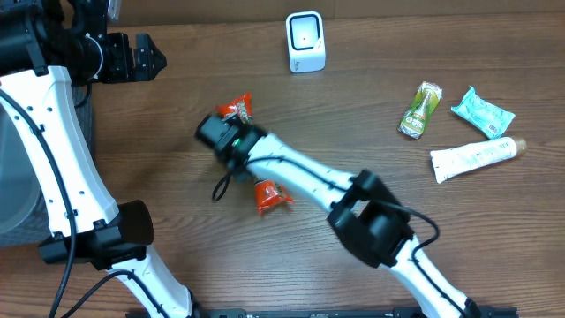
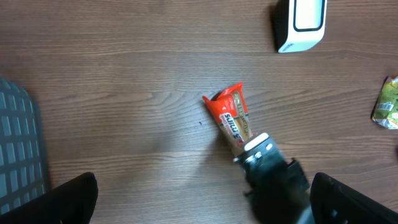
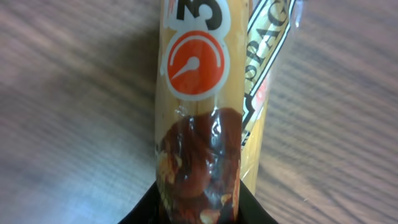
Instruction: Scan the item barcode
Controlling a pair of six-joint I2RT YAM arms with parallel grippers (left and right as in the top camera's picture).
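The item is a red-and-orange spaghetti packet [image 1: 237, 109] lying on the wooden table, seen close up in the right wrist view [image 3: 199, 93]. My right gripper [image 1: 228, 132] [image 3: 199, 202] is shut on the packet's middle, with a black finger pressed against each side. In the left wrist view the packet [image 2: 231, 118] lies slanted, the right gripper at its middle. The white barcode scanner [image 1: 305, 41] [image 2: 300, 22] stands at the back of the table. My left gripper [image 1: 146, 57] [image 2: 208, 202] hovers open at the far left with nothing between its fingers.
One red-orange end of the spaghetti packet shows just below the right arm. At the right lie a green packet [image 1: 420, 109], a teal packet [image 1: 483, 111] and a white tube [image 1: 472, 158]. A grey basket [image 2: 18, 149] stands at the left edge.
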